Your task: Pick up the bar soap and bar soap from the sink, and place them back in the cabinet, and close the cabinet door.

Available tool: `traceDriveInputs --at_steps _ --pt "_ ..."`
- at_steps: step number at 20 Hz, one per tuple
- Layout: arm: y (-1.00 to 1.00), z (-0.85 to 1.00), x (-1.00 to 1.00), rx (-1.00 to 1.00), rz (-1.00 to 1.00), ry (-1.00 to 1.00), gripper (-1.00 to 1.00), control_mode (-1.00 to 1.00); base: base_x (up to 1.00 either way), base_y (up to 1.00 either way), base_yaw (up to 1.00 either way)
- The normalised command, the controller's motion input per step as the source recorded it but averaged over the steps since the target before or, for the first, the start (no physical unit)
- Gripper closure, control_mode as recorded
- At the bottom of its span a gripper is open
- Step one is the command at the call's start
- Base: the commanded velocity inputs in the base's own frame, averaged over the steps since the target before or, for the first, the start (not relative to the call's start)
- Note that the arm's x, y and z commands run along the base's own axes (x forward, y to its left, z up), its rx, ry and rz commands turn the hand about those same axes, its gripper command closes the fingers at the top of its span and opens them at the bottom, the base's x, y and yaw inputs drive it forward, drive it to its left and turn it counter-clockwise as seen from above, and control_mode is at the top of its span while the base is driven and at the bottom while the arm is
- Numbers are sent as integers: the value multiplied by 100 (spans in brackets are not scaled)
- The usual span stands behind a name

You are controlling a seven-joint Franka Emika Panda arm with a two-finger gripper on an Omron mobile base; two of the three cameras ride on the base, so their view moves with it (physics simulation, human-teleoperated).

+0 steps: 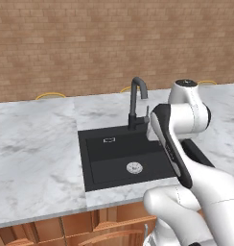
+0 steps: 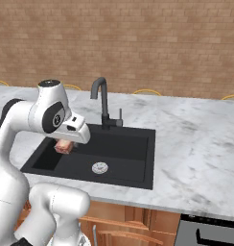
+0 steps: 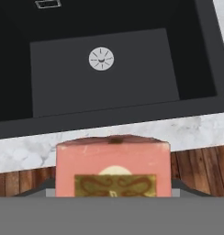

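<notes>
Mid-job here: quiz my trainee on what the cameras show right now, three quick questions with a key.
1. True or false: the tool is open, with nothing between its fingers.
2. Where is the pink bar soap? A) lying on the floor of the sink; B) held in the tool, clear of the sink floor; C) resting on the marble counter beside the faucet.
3. Fill in: the round silver thing on the sink floor is the ___.

Key: 1 false, the tool is shut on the pink bar soap. 2 B. 3 drain.
</notes>
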Motion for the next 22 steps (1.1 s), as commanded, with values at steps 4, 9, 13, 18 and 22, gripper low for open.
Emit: traceDriveInputs --at_steps 4,9,13,18,22 --pt "1 25 -34 0 0 0 100 -100 0 0 0" --pt "0 17 -41 0 2 0 100 -100 0 0 0" --pt "0 9 -55 0 7 0 100 -100 0 0 0" --pt "0 10 -45 0 7 0 100 -100 0 0 0" --pt "0 34 -16 0 2 -2 100 -100 0 0 0"
